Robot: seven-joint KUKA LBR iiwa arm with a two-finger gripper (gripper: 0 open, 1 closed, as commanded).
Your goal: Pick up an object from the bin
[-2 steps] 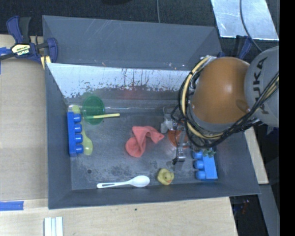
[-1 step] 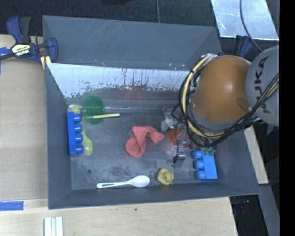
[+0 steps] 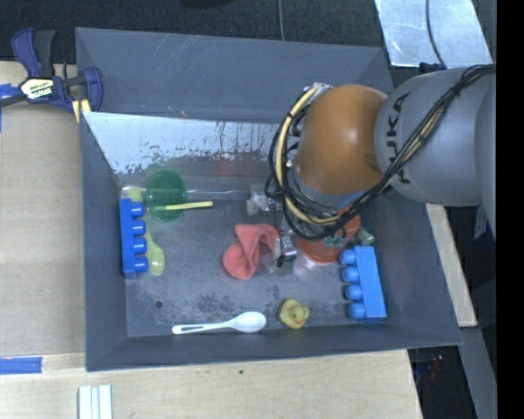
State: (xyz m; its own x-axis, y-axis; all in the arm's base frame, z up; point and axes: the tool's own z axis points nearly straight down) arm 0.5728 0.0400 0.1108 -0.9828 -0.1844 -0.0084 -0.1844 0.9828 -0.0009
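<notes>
Hanging low over the middle of the bin (image 3: 100, 304), your gripper (image 3: 284, 253) sits just beside the right edge of the crumpled pink cloth (image 3: 247, 253), probably because its raised folds suit a pinch; you cannot tell whether it is spread or closed.

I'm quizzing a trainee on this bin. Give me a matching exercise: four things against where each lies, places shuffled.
1 white plastic spoon
2 crumpled red cloth
3 round green plastic lid
4 narrow single-row blue plastic brick

A centre of the grey metal bin
B along left wall
C back-left corner
D by front wall

Pairs: 1-D, 2-A, 3-C, 4-B
</notes>
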